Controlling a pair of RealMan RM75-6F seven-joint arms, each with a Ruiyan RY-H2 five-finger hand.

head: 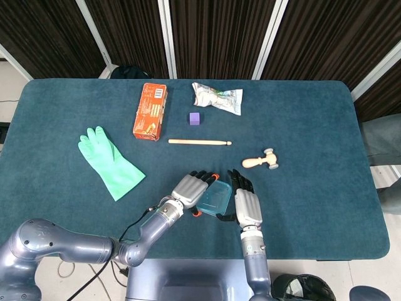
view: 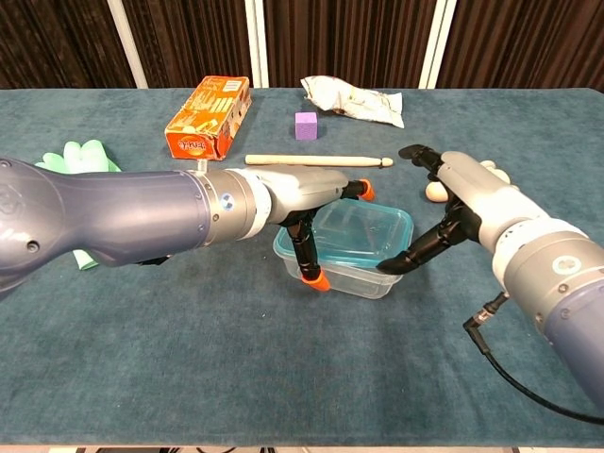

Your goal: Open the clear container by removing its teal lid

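The clear container (view: pixel 342 265) with its teal lid (view: pixel 363 227) sits on the table near the front middle, also visible in the head view as the container (head: pixel 214 197). My left hand (view: pixel 300 200) (head: pixel 190 187) grips it from the left, with orange-tipped fingers over the far edge and the thumb against the front left wall. My right hand (view: pixel 455 206) (head: pixel 246 204) stands at its right side with fingers spread. Its thumb tip touches the container's front right corner, just under the lid rim. The lid lies flat on the container.
Behind the container lie a wooden stick (view: pixel 316 160), a purple cube (view: pixel 306 125), an orange box (view: pixel 208 116) and a crumpled bag (view: pixel 354 100). A small wooden mallet (head: pixel 261 161) is behind my right hand. A green glove (head: pixel 109 162) lies far left.
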